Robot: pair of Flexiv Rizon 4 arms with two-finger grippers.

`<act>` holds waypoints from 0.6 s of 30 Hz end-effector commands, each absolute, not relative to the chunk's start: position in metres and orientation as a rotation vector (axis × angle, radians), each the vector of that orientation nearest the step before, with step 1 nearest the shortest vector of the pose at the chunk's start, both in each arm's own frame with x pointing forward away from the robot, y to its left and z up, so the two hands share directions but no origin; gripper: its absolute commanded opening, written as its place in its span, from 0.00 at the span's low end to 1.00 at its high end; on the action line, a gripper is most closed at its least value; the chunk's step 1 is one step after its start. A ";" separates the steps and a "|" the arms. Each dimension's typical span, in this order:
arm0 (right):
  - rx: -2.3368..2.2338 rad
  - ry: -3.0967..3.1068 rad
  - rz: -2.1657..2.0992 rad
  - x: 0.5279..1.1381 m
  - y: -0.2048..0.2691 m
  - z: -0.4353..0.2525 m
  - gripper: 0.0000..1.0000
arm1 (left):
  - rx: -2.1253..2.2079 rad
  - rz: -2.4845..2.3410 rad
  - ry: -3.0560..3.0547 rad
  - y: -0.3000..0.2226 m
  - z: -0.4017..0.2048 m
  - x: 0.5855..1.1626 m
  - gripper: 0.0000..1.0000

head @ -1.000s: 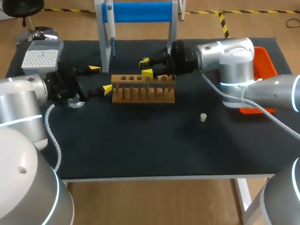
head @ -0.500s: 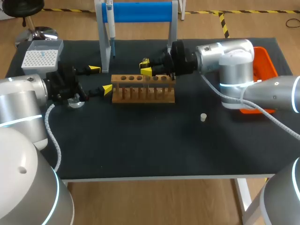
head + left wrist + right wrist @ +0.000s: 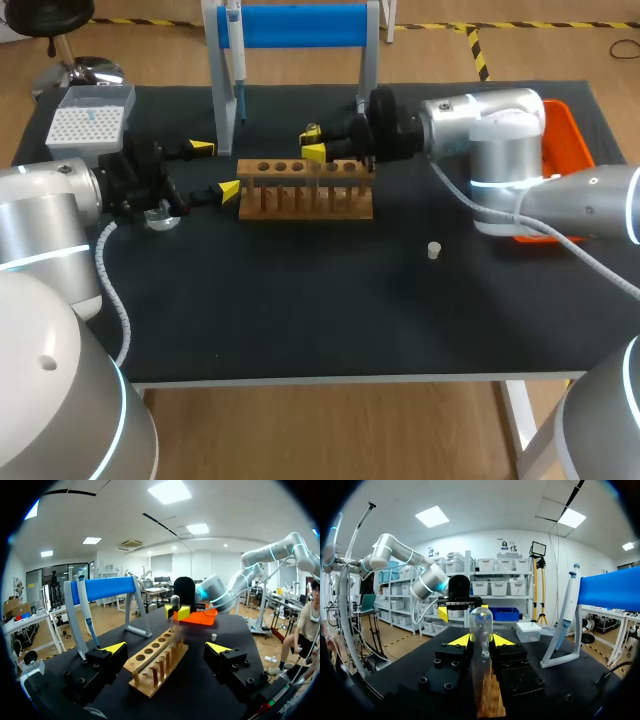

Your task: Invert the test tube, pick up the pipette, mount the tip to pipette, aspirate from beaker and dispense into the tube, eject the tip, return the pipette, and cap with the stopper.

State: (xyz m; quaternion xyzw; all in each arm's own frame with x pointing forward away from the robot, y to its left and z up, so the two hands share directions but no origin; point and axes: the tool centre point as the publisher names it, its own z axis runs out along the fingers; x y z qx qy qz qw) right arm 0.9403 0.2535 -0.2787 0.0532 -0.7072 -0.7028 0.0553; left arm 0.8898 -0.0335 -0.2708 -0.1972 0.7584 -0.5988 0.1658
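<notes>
Compared with a second ago, the right pincer (image 3: 313, 142) has closed on the test tube above the far right part of the wooden rack (image 3: 305, 190); the left arm shows no movement. Right pincer: fingers closed on the tube from two sides, with the tube upright, rounded end uppermost. Whether its lower end is clear of the rack cannot be determined. The left wrist view confirms the tube (image 3: 175, 605) held in that pincer over the far end of the rack (image 3: 155, 662). Left pincer (image 3: 216, 169): fingers spread wide, holding nothing, at the left end of the rack, one yellow tip near the rack's front corner, contact uncertain. Pipette (image 3: 238, 60): hanging on the blue stand (image 3: 300, 25) behind the rack. Stopper (image 3: 434, 250): lying on the desk (image 3: 320, 310), well apart from the rack, towards the right front. Tip box (image 3: 88, 125): at the far left corner. Orange tray (image 3: 565, 140): at the right edge, behind the right arm.
</notes>
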 end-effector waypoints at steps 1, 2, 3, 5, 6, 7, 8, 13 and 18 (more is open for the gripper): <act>0.159 -2.157 -2.131 0.939 0.251 -0.272 0.00 | -0.565 -1.702 2.154 -0.035 -0.271 0.889 1.00; 0.160 -2.157 -2.132 0.939 0.250 -0.271 0.00 | -0.565 -1.702 2.154 -0.035 -0.271 0.889 1.00; 0.159 -2.157 -2.134 0.940 0.250 -0.269 0.00 | -0.565 -1.702 2.154 -0.035 -0.271 0.889 1.00; 0.155 -2.157 -2.138 0.940 0.250 -0.267 0.00 | -0.565 -1.702 2.154 -0.035 -0.271 0.889 1.00; 0.154 -2.157 -2.139 0.941 0.250 -0.265 0.00 | -0.565 -1.702 2.154 -0.035 -0.271 0.889 1.00; 0.153 -2.157 -2.141 0.941 0.250 -0.264 0.00 | -0.565 -1.702 2.154 -0.035 -0.271 0.889 1.00; 0.152 -2.157 -2.143 0.941 0.250 -0.263 0.00 | -0.565 -1.702 2.154 -0.035 -0.271 0.889 1.00; 0.154 -2.161 -2.145 0.942 0.250 -0.256 0.00 | -0.565 -1.702 2.154 -0.035 -0.271 0.889 1.00; 0.155 -2.167 -2.145 0.943 0.251 -0.248 0.00 | -0.565 -1.702 2.154 -0.035 -0.271 0.889 1.00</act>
